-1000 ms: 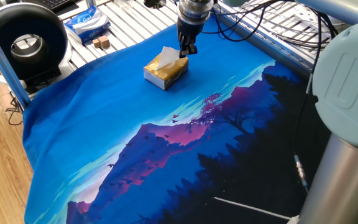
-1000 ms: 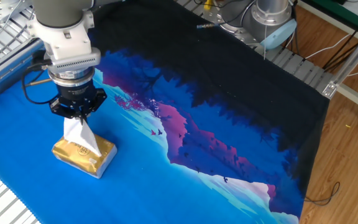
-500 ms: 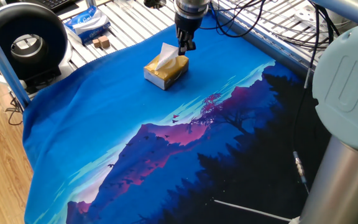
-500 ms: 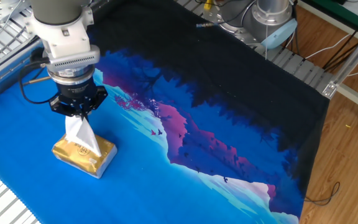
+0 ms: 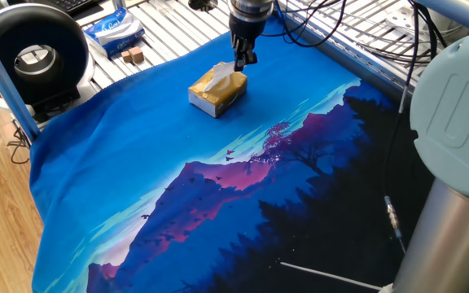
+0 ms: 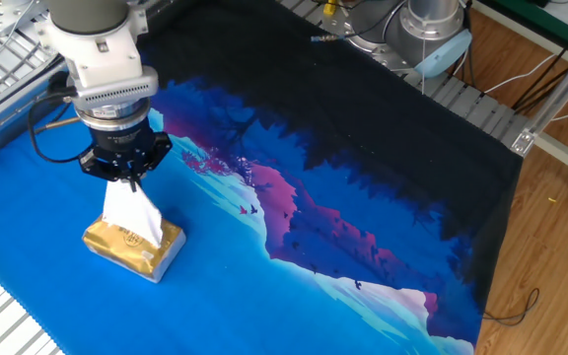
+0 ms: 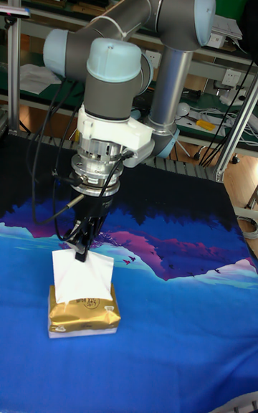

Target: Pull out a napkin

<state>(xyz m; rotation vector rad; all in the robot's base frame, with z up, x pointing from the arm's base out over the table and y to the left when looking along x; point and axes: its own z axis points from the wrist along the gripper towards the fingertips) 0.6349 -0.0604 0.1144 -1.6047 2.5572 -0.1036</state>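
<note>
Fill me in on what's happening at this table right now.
A single robot arm is drawing a napkin out of a golden-yellow tissue pack that lies on a blue printed cloth. The gripper is shut on the napkin's top corner, above the pack. The white sheet stands up out of the pack's top, with its lower edge still at the opening, so it is not yet free. The pack itself rests flat on the cloth.
</note>
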